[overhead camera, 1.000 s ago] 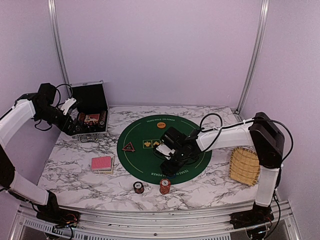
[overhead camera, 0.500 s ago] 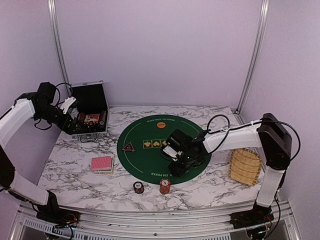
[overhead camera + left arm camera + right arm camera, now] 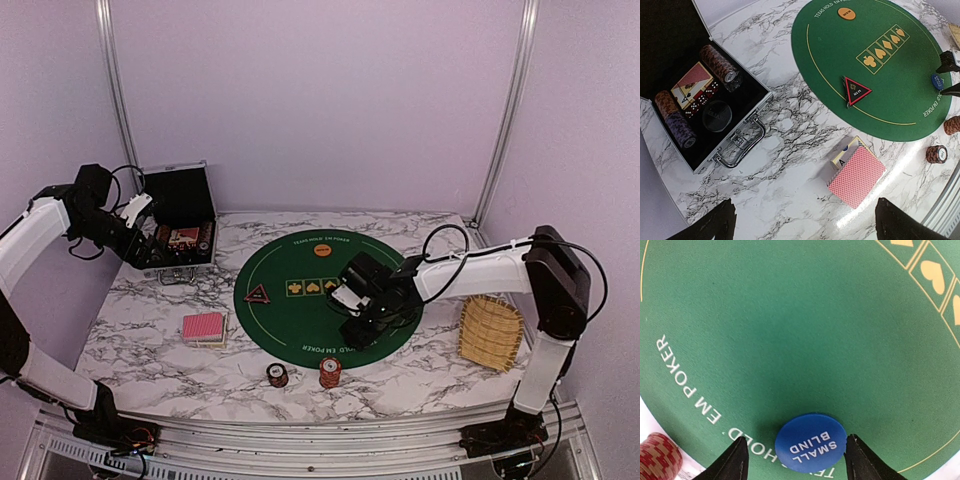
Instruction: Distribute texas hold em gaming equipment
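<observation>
Blue chip, hidden from above, between parted jaws of right gripper; left gripper wide, empty.

Blue small-blind chip flat on green mat, red-backed cards nearby

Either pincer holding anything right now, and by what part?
Nothing held. Right pincer stands open astride the blue round SMALL BLIND button, flat on the green felt mat; left pincer open, empty.
</observation>
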{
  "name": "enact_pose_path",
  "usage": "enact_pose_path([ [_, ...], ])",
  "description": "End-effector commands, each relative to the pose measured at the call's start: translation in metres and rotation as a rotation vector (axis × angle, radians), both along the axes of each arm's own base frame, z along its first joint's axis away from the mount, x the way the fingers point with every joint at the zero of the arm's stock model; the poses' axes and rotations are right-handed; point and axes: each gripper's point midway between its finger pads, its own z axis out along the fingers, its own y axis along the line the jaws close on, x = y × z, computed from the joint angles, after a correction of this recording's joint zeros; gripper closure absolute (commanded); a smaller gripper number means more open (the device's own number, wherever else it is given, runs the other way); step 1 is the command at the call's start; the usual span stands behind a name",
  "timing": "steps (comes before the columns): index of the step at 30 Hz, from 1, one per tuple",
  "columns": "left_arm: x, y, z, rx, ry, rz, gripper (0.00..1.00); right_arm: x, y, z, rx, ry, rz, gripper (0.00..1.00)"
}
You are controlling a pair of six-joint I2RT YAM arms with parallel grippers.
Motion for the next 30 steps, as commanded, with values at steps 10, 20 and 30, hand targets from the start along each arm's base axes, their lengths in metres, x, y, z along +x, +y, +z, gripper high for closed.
enact_pose_path([
  [10,-0.003,-0.002,0.018,0.002,-0.039,-0.017,0.01,0.029,0.013,-0.004,0.037,-0.021,-0.038,0.44],
  [20,0.0,-0.001,0.019,0.01,-0.043,-0.018,0.01,0.015,-0.024,-0.011,0.012,0.004,-0.093,0.61],
  [30,0.0,-0.002,0.017,0.006,-0.039,-0.021,0.01,0.024,-0.027,0.008,0.023,-0.036,-0.12,0.51],
])
